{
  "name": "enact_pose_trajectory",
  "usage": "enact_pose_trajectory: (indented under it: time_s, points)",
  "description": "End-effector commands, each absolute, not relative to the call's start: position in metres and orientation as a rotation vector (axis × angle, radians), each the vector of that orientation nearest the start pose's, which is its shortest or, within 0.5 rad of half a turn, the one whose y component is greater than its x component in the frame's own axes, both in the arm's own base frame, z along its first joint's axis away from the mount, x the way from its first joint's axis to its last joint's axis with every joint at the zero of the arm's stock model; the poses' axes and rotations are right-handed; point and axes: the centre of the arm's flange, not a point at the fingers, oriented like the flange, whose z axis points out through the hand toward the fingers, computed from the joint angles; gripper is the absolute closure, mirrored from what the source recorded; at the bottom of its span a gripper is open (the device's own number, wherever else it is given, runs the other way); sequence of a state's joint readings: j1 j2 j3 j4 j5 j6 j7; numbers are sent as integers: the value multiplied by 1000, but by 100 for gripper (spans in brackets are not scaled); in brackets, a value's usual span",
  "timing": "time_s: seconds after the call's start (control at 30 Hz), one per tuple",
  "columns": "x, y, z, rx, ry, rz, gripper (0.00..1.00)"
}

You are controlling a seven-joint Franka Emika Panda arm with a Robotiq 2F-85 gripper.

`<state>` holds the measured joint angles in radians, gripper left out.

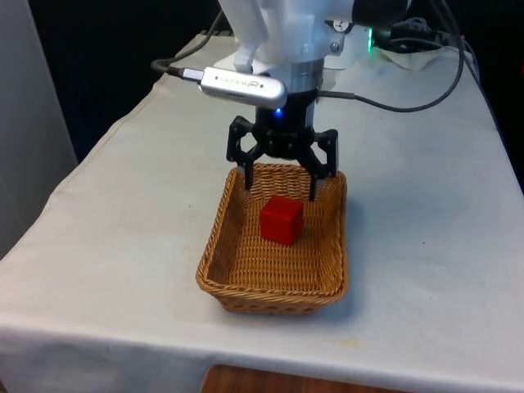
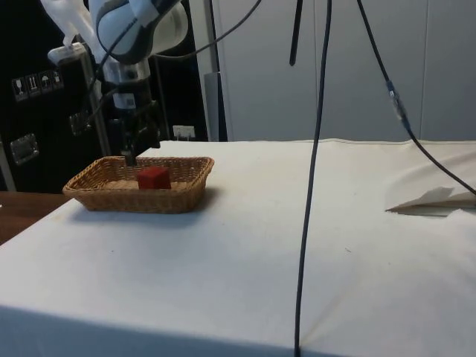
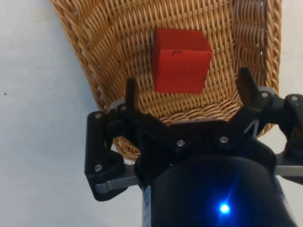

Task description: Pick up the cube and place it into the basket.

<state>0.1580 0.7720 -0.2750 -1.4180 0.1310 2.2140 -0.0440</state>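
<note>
While the gripper [image 1: 280,184] hangs just above the middle of the basket [image 1: 214,260], its fingers [image 1: 246,178] are spread wide apart and hold nothing — the tips dip to about rim level, one near each side wall. Red cube [image 1: 282,219] sits on the basket floor, towards the far half, roughly centred btwn the side walls, resting flat and slightly turned; it is clear of both fingers and just farther from the camera than the gripper in the front view. Wrist view: cube [image 3: 181,60] lies on the weave beyond the gripper [image 3: 188,92], with a gap btwn it and each fingertip [image 3: 131,91]. Side view: gripper [image 2: 133,154] over the middle of the basket, cube [image 2: 154,178] poking just above the rim. Basket is wicker, rectangular w/ sloped walls, standing on the white cloth [image 1: 426,213] — near the table's near edge in the front view, roughly midway across the view.
</note>
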Motion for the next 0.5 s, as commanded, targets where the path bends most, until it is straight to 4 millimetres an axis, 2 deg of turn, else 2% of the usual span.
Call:
enact_pose_trajectory:
  time_s: [0.0, 0.17, 0.43, 0.47]
  points:
    - [730, -40, 259, -3225, 110, -75, 0]
    - [731, -41, 263, -3222, 112, -86, 0]
    - [725, -42, 283, -3221, 116, -101, 0]
    - [726, -42, 281, -3217, 116, -93, 0]
